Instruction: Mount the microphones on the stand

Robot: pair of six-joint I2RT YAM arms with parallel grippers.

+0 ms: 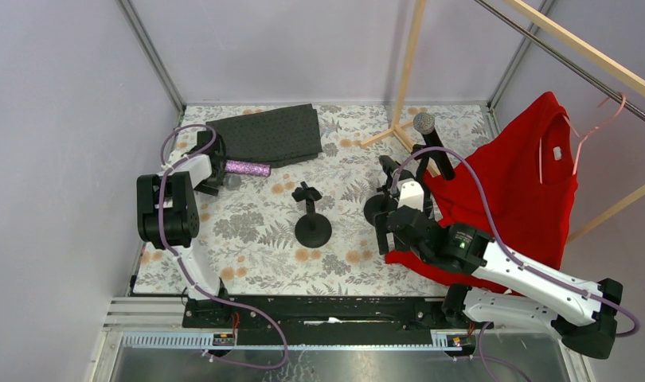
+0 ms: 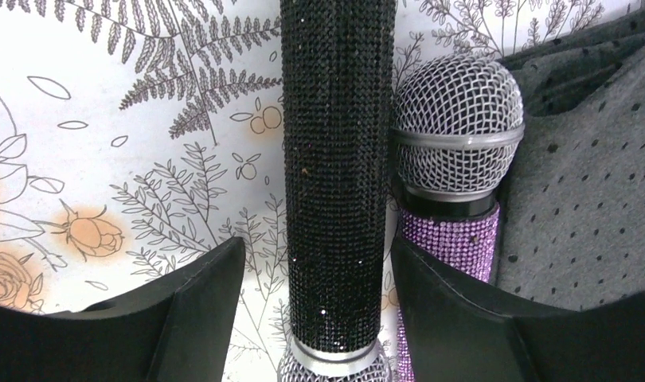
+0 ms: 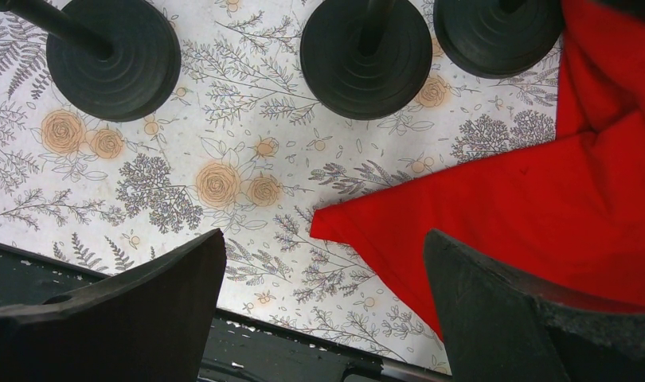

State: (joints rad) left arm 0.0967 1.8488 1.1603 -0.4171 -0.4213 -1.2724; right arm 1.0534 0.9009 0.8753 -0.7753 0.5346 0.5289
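Observation:
A black glitter microphone (image 2: 335, 159) lies on the floral table between the fingers of my left gripper (image 2: 318, 243). There is a gap on each side of it, so the jaws are open. A purple glitter microphone (image 2: 451, 239) lies right beside it, just outside the right finger (image 2: 447, 318), its grey mesh head pointing the opposite way. In the top view my left gripper (image 1: 216, 171) is at the purple microphone (image 1: 249, 169). An empty stand (image 1: 312, 227) is mid-table. Another black microphone (image 1: 431, 139) sits upright in a stand at the right. My right gripper (image 3: 326, 239) hangs open and empty.
A dark dotted cloth (image 1: 267, 134) lies next to the purple microphone. A red shirt (image 1: 526, 183) covers the table's right side, its corner under my right gripper. Three round stand bases (image 3: 365, 56) show in the right wrist view. A wooden rack leg (image 1: 403, 87) stands behind.

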